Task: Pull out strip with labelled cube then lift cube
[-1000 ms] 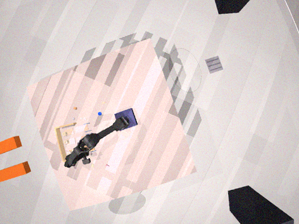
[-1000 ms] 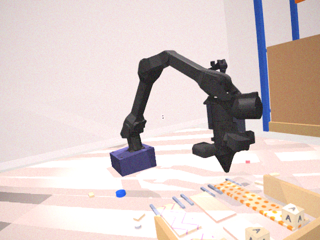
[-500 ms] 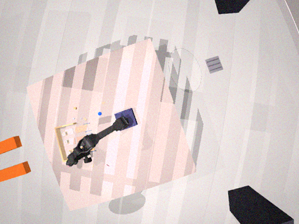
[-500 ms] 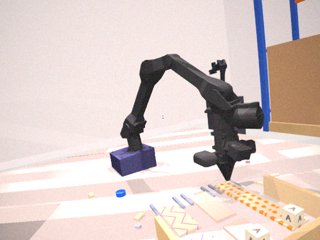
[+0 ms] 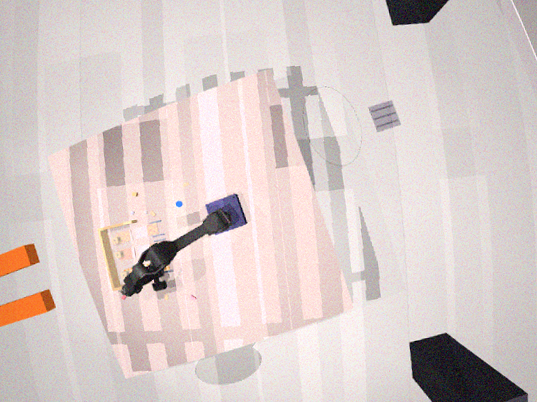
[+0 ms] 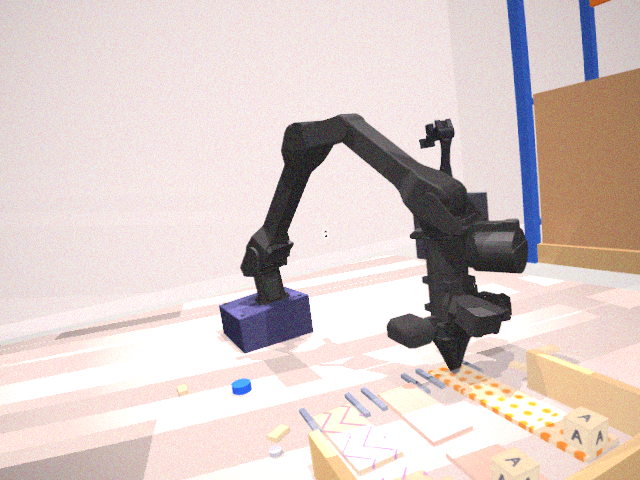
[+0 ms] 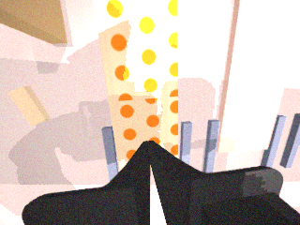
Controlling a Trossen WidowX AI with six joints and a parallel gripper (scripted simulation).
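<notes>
Now the gripper (image 6: 453,364) points straight down with its two fingers pressed together into one dark tip, and nothing is held between them. In the exterior view this tip stands on, or just above, the near end of the dotted strip (image 6: 509,400); real contact cannot be confirmed. The wrist view shows the same: the closed tip (image 7: 150,146) sits over the orange-dotted end of the strip (image 7: 136,117), between short grey-blue bars (image 7: 109,147) that lie on both sides of it.

The dotted strip runs from the gripper toward the wooden tray (image 6: 568,372), and its colour goes from orange dots to yellow dots and back to orange. No break is seen along the part visible in the exterior view. On its far end, inside the tray, stands a labelled cube (image 6: 585,428) with the letter A on its faces. A second cube with an A (image 6: 514,463) stands at the lower edge of that view, on another strip.

Beside the dotted strip lie a plain beige strip (image 6: 429,413) and a strip with a pink zigzag pattern (image 6: 356,436). A blue disc (image 6: 241,385) rests on the table, well apart from the strips, and the arm's blue base (image 6: 266,320) stands behind it.
</notes>
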